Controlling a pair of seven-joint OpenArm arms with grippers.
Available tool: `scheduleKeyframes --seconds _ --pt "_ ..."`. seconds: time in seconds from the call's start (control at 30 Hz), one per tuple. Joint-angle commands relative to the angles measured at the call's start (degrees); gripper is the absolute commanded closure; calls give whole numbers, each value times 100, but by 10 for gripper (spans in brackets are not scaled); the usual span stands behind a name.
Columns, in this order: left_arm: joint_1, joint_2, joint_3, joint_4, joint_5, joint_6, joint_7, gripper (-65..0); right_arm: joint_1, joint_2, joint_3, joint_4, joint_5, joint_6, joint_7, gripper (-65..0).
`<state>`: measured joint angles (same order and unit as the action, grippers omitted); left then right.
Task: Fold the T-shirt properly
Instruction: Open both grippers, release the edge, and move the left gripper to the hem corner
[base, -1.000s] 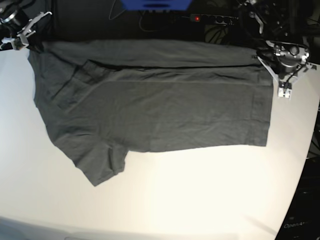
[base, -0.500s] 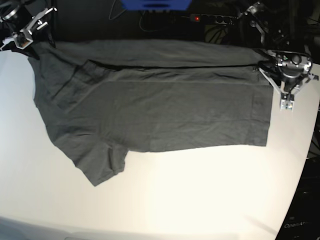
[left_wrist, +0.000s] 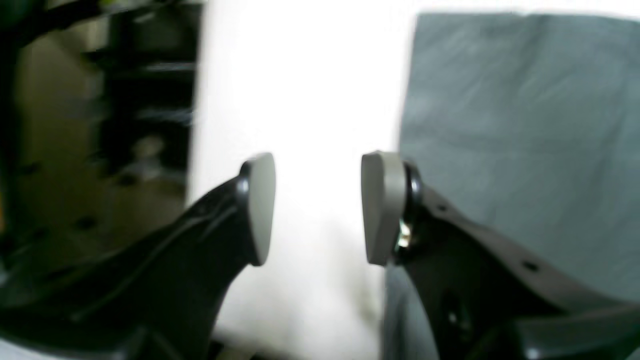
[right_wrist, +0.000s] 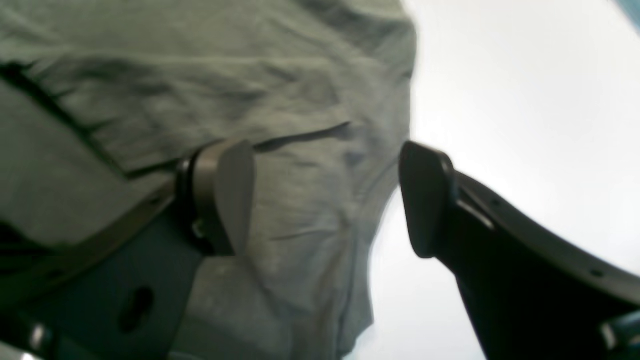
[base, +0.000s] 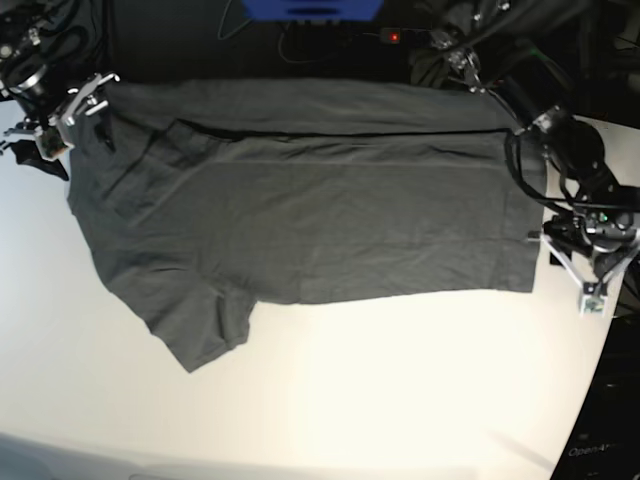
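Both wrist views blurred; T-shirt (left_wrist: 525, 140) cut off by frame edges; shelving (left_wrist: 140, 100) indistinct.

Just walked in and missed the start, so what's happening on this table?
A two-armed robot is folding a plain dark grey T-shirt spread on a white table. The far long edge is already folded over towards the middle; one sleeve sticks out at the near side. Neither arm holds cloth. The left gripper hangs with jaws open over bare table beside the shirt's edge. The right gripper hangs with jaws open above the wrinkled cloth at the other end.
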<state>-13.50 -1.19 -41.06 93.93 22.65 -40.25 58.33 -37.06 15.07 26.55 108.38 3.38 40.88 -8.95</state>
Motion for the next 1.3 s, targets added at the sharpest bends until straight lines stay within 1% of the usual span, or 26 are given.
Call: scheduleKeyframes --seconds 0.0,0.1,0.23,0.33,0.4,0.53,0.67,0.8,0.87,0.93,1.1,1.27 --pt "-132 -61 14 -114 -107 25 -219 -278 53 -26 172 85 62 -88 47 -443" --pt "-255 -219 14 -879 -433 25 -844 -278 106 -158 453 85 54 -88 -6 -443" --pt "-685 -448 -4 -2101 -626 25 -1186 -278 106 -175 550 77 -316 -88 -6 -443" --pt "-914 -650 -22 -2830 -635 25 -1476 -278 106 -351 611 41 -571 -88 38 -441" --pt "-1037 -712 -22 -3103 -635 25 -1635 -278 106 -456 673 41 -703 -88 55 -441" --pt "-1143 -729 -22 -3235 -635 25 -1696 -277 106 -492 673 41 -755 -88 47 -441" --pt "-1151 -826 -22 -3314 -652 25 -1731 -277 106 -492 673 41 -764 -88 47 -441" --pt "-1310 -844 -22 -3595 -643 25 -1986 -278 106 -509 708 41 -764 -88 38 -441" --pt "-1318 -879 -13 -3824 -635 25 -2039 -278 106 -527 717 41 -773 -88 38 -441" --pt "-1318 -958 -22 -4035 -643 25 -2215 -278 106 -527 761 41 -773 -88 38 -441" --pt "-1318 -993 -22 -4395 -643 25 -2531 -278 106 -527 796 33 -773 -88 29 -441" --pt "-1310 -984 -22 -4342 -643 25 -2487 -278 106 -527 796 33 -773 -88 12 -441"
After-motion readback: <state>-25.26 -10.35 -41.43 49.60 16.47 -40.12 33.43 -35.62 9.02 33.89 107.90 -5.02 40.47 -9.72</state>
